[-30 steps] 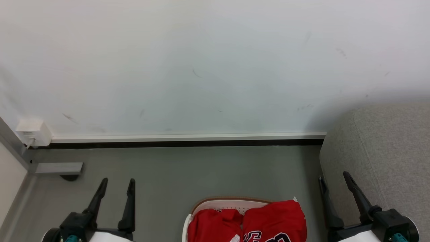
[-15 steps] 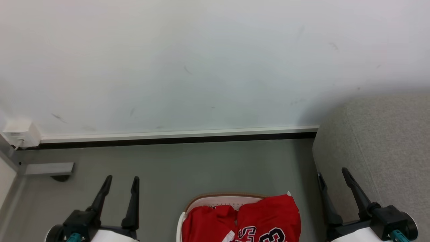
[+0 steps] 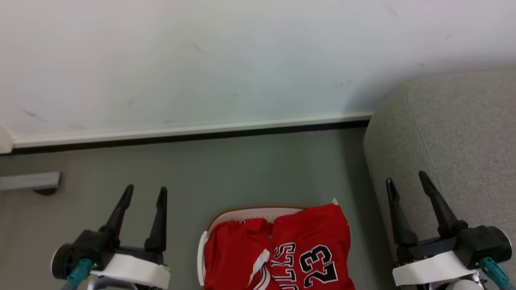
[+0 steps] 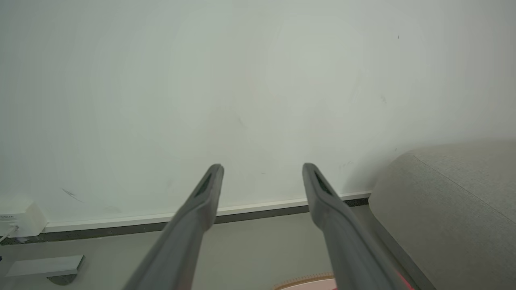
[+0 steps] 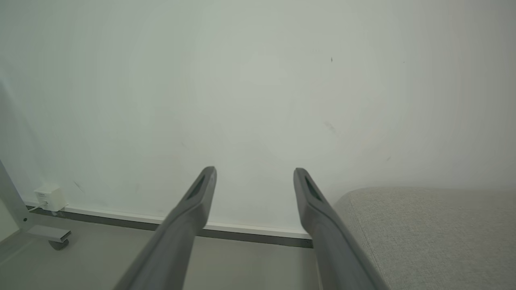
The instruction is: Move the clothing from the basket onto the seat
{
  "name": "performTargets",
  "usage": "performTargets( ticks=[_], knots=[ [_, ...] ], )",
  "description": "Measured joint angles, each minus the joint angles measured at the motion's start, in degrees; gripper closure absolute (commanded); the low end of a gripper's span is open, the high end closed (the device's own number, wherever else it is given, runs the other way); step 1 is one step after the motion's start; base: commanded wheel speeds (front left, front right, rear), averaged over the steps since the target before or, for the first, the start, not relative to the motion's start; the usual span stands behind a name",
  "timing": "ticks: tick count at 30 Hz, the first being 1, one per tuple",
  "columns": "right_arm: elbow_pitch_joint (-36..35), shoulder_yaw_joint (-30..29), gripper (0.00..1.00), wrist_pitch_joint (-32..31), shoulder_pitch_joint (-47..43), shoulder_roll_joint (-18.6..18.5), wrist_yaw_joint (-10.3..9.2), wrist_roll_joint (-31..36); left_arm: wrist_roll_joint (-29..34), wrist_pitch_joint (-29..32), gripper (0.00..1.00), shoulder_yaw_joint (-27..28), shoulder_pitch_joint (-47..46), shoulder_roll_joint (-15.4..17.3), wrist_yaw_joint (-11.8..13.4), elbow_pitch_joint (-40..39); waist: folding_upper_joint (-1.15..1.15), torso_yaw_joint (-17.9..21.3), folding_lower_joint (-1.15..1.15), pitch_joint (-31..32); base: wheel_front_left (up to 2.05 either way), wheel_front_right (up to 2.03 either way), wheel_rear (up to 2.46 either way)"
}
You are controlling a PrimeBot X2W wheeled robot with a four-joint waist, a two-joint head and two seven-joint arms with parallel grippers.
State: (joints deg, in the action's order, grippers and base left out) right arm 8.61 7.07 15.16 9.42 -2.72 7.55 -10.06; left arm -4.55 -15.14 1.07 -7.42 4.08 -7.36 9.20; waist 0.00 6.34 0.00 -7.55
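Two red jerseys, i.e. the clothing [image 3: 278, 249], are heaped in the basket [image 3: 242, 210] at the bottom middle of the head view, down on the floor [image 3: 242, 169] between the arms. The left pincer [image 3: 146, 188] sits off to the basket's left and the right pincer [image 3: 405, 177] off to its right. Both are spread wide with nothing in them, fingers [image 3: 158, 219] pointing away toward the wall [image 3: 201, 60]. The pile lies nearer the robot than either set of tips, so my guess is the next reach has to come inward and down, not forward. The right pincer looks a touch closer to the numbered jersey [image 3: 314, 262], and it shows against the side of the seat [image 3: 463, 133], which stands just right of the basket. Can't tell the pile's long axis, since it runs off the bottom edge.

Left wrist view: wide fingers aimed at the wall, a sliver of brown basket rim low and right, seat further right.

Right wrist view: fingers wide again, wall dead ahead, seat cushion low right.
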Motion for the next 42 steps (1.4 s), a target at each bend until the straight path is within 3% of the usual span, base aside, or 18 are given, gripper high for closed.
performTargets(
  ticks=[13, 28, 42],
  knots=[
    [-5.2, -2.7, 0.00, 0.0, 4.2, 0.0, 0.00, 0.4, -2.7, 0.0, 0.00, -8.2, -7.6, 6.3, -0.2, 2.4, 0.00, 3.4, 0.01, -11.1, 0.00, 0.00, 0.00],
    [-9.9, -5.6, 0.00, 0.0, 7.4, -0.1, 0.00, -2.4, -3.8, 0.5, 0.00, -23.7, -20.1, 13.3, -0.2, 21.1, 0.00, 9.1, 0.01, -22.1, 0.00, 0.00, 0.00],
    [-12.0, -3.4, 0.00, 0.0, 10.4, -0.1, 0.00, -5.7, -1.9, 9.7, 0.00, -42.4, -33.1, 15.3, -0.2, 35.0, 0.00, 12.5, 0.00, -30.8, 0.00, 0.00, 0.00]
  ],
)
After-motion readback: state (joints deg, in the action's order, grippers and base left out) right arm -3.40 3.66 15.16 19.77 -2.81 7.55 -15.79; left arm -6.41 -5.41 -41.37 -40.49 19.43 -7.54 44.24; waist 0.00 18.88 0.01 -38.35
